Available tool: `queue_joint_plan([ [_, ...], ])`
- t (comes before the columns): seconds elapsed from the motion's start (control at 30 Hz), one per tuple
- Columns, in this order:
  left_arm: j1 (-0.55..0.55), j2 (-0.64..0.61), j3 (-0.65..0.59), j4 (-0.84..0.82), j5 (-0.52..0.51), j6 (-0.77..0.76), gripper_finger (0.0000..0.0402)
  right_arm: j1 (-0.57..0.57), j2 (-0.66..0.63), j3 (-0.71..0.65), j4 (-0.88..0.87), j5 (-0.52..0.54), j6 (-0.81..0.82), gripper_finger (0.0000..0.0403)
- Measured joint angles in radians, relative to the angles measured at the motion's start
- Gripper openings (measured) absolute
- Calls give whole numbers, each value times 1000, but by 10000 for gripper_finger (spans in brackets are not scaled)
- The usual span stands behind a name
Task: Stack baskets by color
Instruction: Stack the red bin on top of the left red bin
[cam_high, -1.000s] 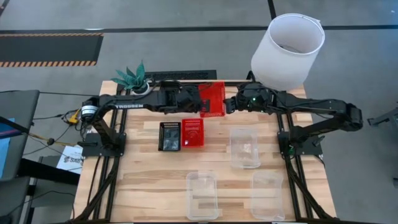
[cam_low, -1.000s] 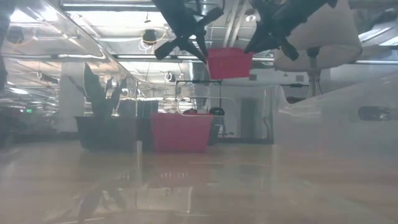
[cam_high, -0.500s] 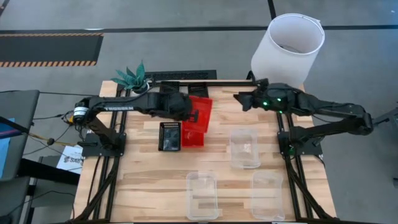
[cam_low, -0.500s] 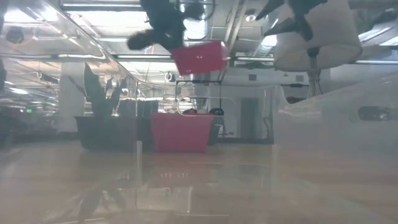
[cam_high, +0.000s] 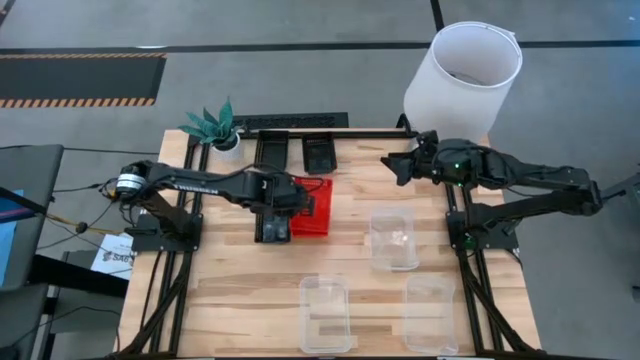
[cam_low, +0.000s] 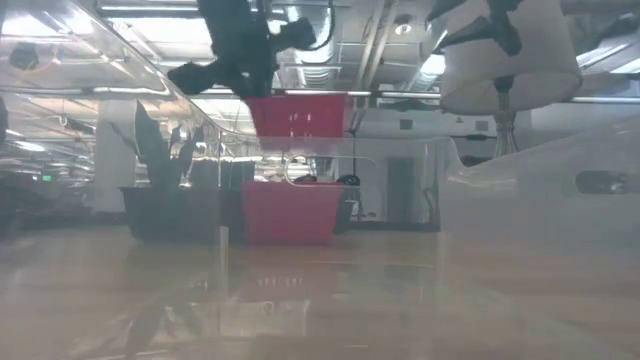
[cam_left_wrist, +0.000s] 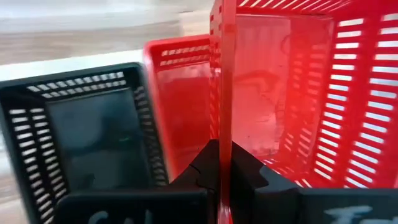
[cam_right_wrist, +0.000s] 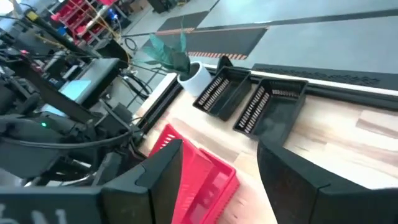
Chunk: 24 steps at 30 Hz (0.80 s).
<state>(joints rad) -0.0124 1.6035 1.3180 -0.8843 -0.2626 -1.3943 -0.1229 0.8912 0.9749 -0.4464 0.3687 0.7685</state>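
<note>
Since a second ago, the red basket (cam_high: 312, 196) has passed from my right gripper (cam_high: 392, 166) to my left gripper (cam_high: 297, 203), which has carried it forward until it hangs over the red basket on the worktop (cam_low: 291, 212), beside a black basket (cam_left_wrist: 99, 142). Left is clamped narrow on its thin wall; right hangs wide and empty near the back. It looks light, stiff and springy, so the rim is the sensible hold.

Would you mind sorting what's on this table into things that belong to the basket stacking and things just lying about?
Belongs to the job:
- held red basket
- red basket under it
- black baskets
- clear baskets

Lying about:
- potted plant
- white lampshade
</note>
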Motion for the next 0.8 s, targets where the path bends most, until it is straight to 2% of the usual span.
queue_joint_plan([
  [0.27, 25, 0, -86, 97, 31, -7, 0, 6, 2, 0, -6, -3, 0, 226],
  [0.8, 42, 2, -147, 129, 103, -44, 0, 5, 2, 0, -13, -3, 0, 223],
])
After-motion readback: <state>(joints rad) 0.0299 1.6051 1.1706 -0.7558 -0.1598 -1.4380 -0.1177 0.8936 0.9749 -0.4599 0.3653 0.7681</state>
